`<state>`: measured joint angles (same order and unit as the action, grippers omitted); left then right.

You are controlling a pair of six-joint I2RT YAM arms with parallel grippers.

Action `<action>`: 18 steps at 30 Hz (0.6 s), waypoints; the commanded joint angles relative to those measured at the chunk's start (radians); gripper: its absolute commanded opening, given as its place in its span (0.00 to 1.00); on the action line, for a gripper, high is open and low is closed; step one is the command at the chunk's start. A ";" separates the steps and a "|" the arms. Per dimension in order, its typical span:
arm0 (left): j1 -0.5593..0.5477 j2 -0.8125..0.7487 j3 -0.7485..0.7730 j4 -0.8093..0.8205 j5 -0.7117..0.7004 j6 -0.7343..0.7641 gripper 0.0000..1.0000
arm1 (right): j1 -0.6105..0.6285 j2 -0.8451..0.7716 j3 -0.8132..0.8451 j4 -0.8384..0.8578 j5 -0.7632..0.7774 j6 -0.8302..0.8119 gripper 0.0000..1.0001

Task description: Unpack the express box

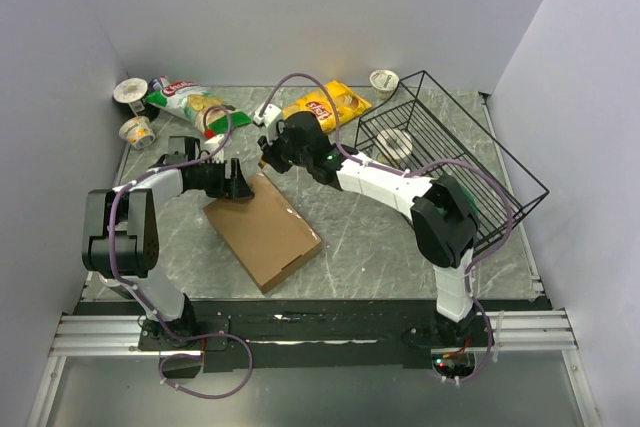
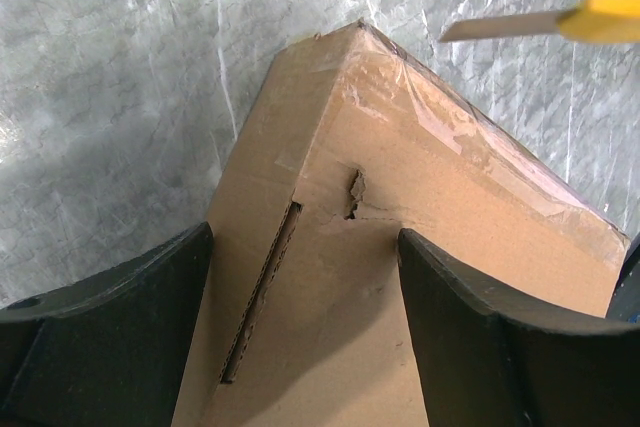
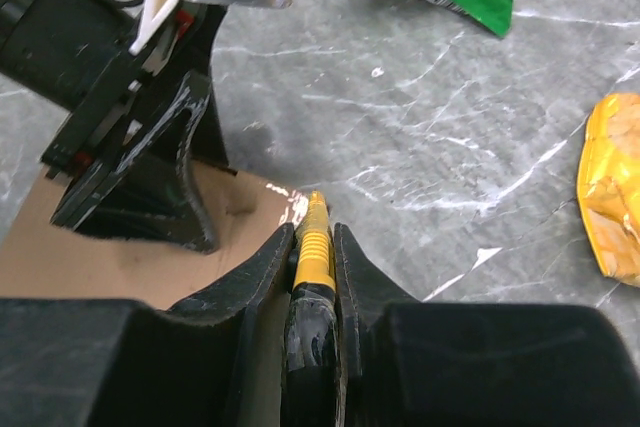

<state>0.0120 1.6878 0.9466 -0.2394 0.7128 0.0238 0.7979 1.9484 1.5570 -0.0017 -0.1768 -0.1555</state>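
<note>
The express box [image 1: 265,232] lies flat and closed on the marble table, taped along its far edge; it also shows in the left wrist view [image 2: 400,197]. My left gripper [image 1: 238,185] is open, its fingers [image 2: 120,307] spread over the box's far left corner, with the cardboard showing between them. My right gripper [image 1: 272,154] is shut on a yellow utility knife [image 3: 315,247], just behind the box's far corner. The knife's blade [image 2: 500,25] hangs above the table beyond the taped edge. The left gripper [image 3: 150,167] rests on the box [image 3: 110,262] in the right wrist view.
A black wire basket [image 1: 500,172] stands at the right with a cup [image 1: 393,142] inside. A yellow snack bag [image 1: 325,105] and a green one [image 1: 185,100] lie at the back. Cups stand at the back left [image 1: 130,92] [image 1: 137,131] and back right [image 1: 384,80].
</note>
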 commanded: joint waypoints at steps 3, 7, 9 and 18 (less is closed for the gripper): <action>-0.006 0.009 -0.019 -0.012 -0.029 -0.001 0.78 | 0.000 0.026 0.044 0.058 0.066 -0.004 0.00; -0.006 0.013 -0.011 -0.015 -0.027 -0.004 0.78 | 0.000 0.035 0.048 0.052 0.076 0.007 0.00; -0.004 0.010 -0.012 -0.014 -0.027 -0.005 0.77 | 0.000 0.041 0.057 0.049 0.074 0.017 0.00; -0.006 0.004 -0.028 -0.003 -0.027 -0.008 0.77 | -0.002 0.043 0.075 0.045 0.076 0.043 0.00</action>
<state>0.0120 1.6878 0.9459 -0.2363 0.7124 0.0139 0.7979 1.9972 1.5726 0.0059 -0.1181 -0.1303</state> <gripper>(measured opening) 0.779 0.255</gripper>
